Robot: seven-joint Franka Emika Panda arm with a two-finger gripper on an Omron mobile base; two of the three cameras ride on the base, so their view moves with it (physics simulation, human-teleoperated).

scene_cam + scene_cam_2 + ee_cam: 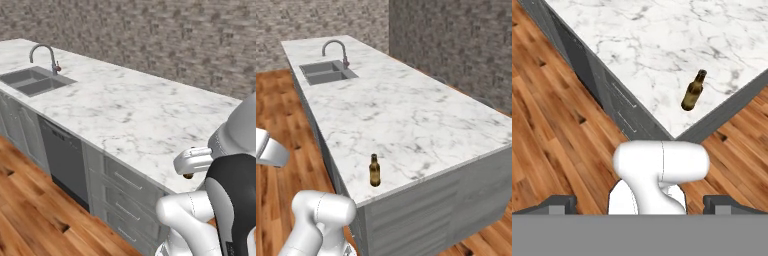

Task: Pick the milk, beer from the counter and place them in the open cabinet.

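- One beer (374,170) stands upright on the counter (406,115), close to its near corner and front edge.
- Tool (640,202) is wide open, holding nothing.
- Risk — a bump could tip the bottle off that edge.

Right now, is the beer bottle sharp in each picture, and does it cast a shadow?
Right base view: the beer is small and slightly soft, with only a faint shadow at its base on the counter. Hand view: the beer appears leaning from the camera angle, soft-edged, no clear shadow. Left base view: it is mostly hidden behind the arm.
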